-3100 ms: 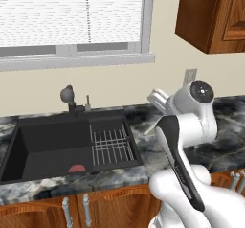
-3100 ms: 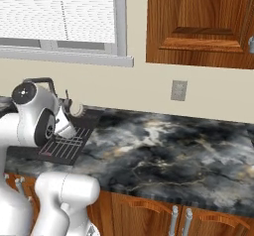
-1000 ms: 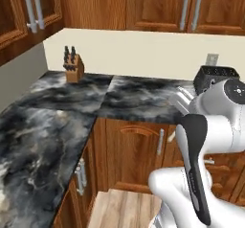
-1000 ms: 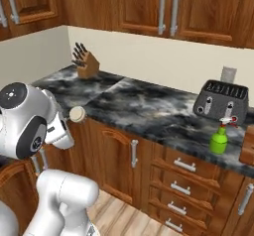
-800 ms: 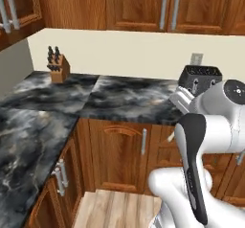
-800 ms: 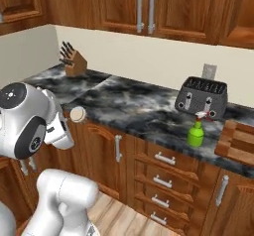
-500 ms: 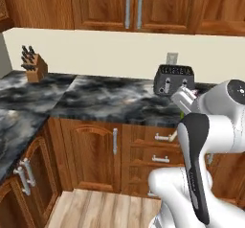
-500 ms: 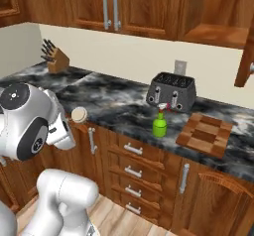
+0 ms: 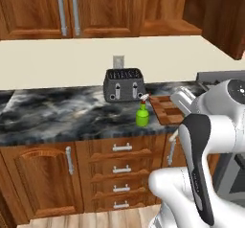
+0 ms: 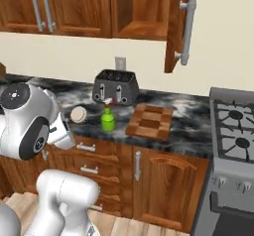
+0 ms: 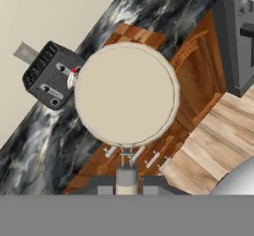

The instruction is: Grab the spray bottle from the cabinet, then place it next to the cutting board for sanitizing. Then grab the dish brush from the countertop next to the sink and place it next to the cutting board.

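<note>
My gripper (image 11: 126,184) is shut on the handle of the dish brush (image 11: 125,95), whose round beige head covers the middle of the hand view. The brush head (image 10: 78,114) hangs in front of the counter edge, left of the spray bottle. That green spray bottle (image 10: 107,118) (image 9: 141,114) stands upright on the dark marble countertop (image 10: 191,131), just left of the checkered cutting board (image 10: 150,121) (image 9: 165,109) (image 11: 136,34). In the hand view the bottle is mostly hidden behind the brush head. The wooden wall cabinet (image 10: 149,9) hangs above with one door (image 10: 181,27) swung open.
A black toaster (image 10: 116,87) (image 9: 124,84) (image 11: 52,74) stands behind the bottle against the wall. A stove (image 10: 233,126) adjoins the counter on the right. Drawers with silver pulls (image 9: 122,167) sit below, over a wooden floor (image 11: 218,136).
The whole scene has shifted as the base drove from the sink past the corner; toaster, bottle and board now lie ahead. The brush has stayed in my gripper.
</note>
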Motion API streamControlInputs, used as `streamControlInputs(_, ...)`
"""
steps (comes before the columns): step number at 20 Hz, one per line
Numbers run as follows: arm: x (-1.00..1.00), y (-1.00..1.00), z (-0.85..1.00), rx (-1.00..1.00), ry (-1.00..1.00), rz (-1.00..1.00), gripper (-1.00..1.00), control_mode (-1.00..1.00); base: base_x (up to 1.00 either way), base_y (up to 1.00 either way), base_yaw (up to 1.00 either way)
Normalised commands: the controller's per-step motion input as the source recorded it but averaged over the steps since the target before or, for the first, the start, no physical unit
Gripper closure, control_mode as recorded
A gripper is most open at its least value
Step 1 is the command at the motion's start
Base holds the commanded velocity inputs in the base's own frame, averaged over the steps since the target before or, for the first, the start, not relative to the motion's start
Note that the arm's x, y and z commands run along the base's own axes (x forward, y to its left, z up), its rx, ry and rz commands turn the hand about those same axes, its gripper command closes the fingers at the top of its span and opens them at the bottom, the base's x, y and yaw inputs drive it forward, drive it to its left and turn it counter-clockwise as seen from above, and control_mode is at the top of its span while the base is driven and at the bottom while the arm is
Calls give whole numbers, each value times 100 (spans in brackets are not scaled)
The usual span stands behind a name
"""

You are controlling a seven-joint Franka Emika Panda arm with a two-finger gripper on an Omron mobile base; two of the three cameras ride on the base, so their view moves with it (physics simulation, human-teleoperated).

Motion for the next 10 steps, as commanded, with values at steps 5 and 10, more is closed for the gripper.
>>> streamControlInputs(5, 0, 0, 0, 0, 0, 0, 100, 100, 64, 5, -54)
streamControlInputs(10, 0, 0, 0, 0, 0, 0, 100, 100, 80, 4, -20)
